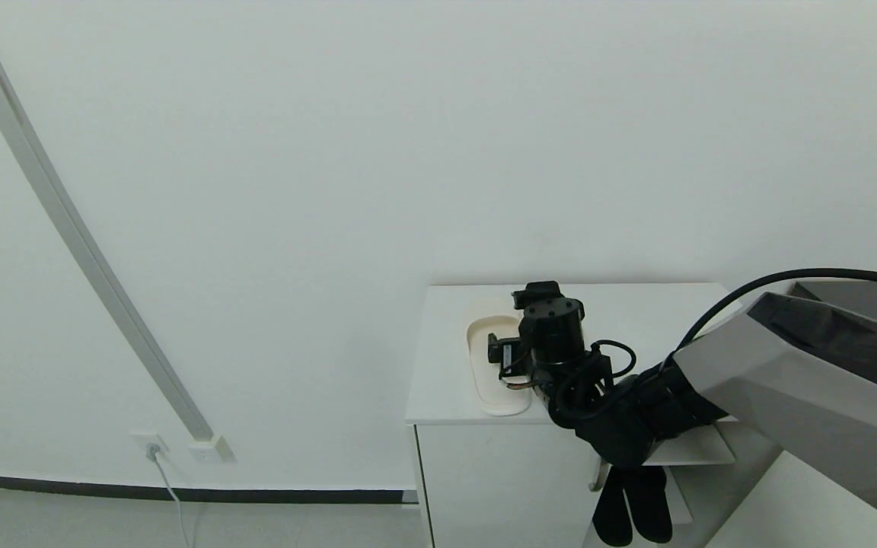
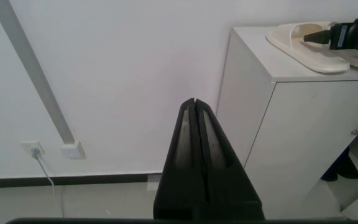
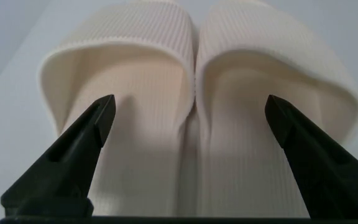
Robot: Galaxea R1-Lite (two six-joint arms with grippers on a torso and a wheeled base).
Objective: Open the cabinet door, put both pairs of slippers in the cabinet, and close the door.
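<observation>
A cream pair of slippers [image 1: 493, 380] lies side by side on top of the white cabinet [image 1: 484, 487], near its left front corner. My right gripper [image 1: 501, 352] is open just above them. In the right wrist view its two black fingertips [image 3: 86, 134] straddle the cream pair [image 3: 194, 74], one on each outer side, without touching. The left wrist view shows the same gripper [image 2: 328, 37] over the cream slippers [image 2: 309, 46]. A black pair of slippers [image 1: 633, 506] sits inside the open right part of the cabinet. My left gripper [image 2: 194, 124] is shut on nothing, low and left of the cabinet [image 2: 303, 124].
The cabinet stands against a white wall. Left of it, a slanted cable duct [image 1: 65, 221] runs down to a wall socket with a plugged-in cord [image 1: 151, 450]. A shelf [image 1: 693, 453] shows inside the open cabinet. Bare floor lies to the left.
</observation>
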